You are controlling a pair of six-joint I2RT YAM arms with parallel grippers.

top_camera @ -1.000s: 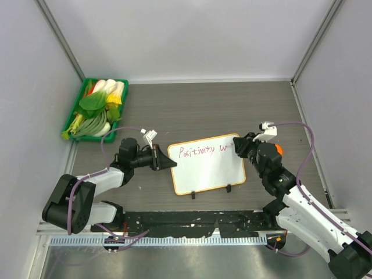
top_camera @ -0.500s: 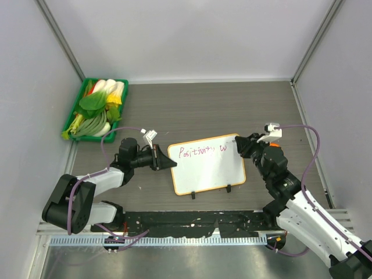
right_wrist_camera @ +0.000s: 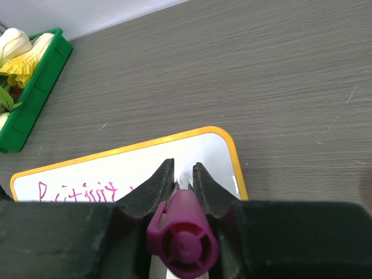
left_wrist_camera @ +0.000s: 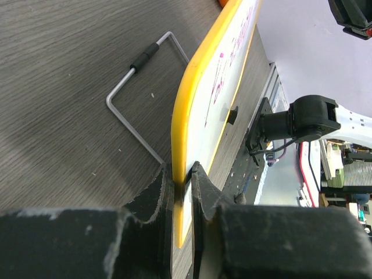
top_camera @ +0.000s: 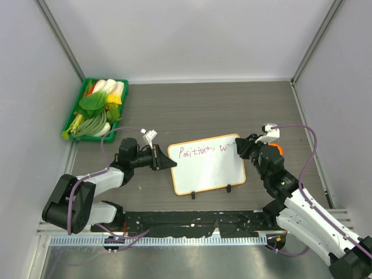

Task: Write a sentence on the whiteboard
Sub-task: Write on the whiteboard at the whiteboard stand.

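The small white whiteboard [top_camera: 208, 168] with rounded corners and a thin orange frame sits near the middle of the grey wood-grain table [top_camera: 203, 107], toward its near side, between the two grippers. Two small black clip feet [top_camera: 228, 188] show on its near edge. Along its far edge runs the purple-pink handwritten sentence [top_camera: 200, 151], so far reading roughly "Positivity w".

The left gripper [left_wrist_camera: 182, 174] is clamped on the board's left edge, one finger on each face of the orange frame. In the left wrist view a bent metal wire [left_wrist_camera: 135, 96] with a black sleeve lies on the table behind the board.

The right gripper [right_wrist_camera: 183, 174] is at the board's far right corner, its fingers closed around a purple marker [right_wrist_camera: 183, 235]. The marker's capped end faces the wrist camera; its tip is hidden between the fingers, so contact with the board cannot be told.

Well apart, at the table's far left corner, a green plastic tray [top_camera: 74, 109] holds leafy green, white and yellow vegetables [top_camera: 97, 107].
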